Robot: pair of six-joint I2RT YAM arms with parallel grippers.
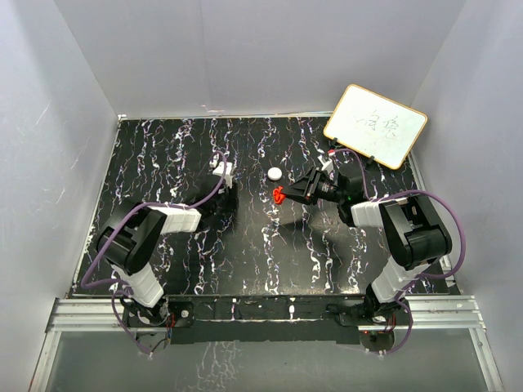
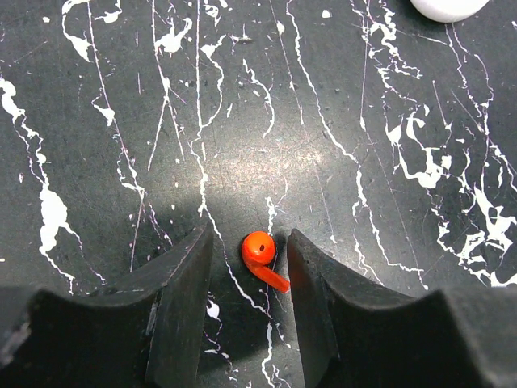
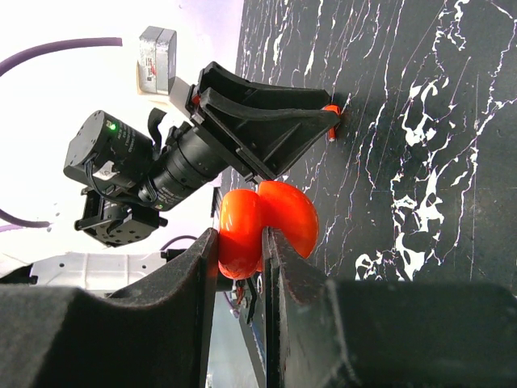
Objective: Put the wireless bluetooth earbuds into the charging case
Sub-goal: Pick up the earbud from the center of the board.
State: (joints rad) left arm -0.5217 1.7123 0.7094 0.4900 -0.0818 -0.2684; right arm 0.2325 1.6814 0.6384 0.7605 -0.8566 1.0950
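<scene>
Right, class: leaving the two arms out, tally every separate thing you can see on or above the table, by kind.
Red earbud: 1
Red case: 1
White round piece: 1
Whiteboard: 1
Total: 4

A black tabletop [image 1: 204,245] veined with white streaks sits inside plain pale walls [image 1: 245,49], with a wood-framed whiteboard [image 1: 376,125] propped in the corner beyond and to the right of the right gripper [image 1: 282,194], an aluminium rail [image 1: 245,314] along the table's near edge, and soft, even light.
</scene>
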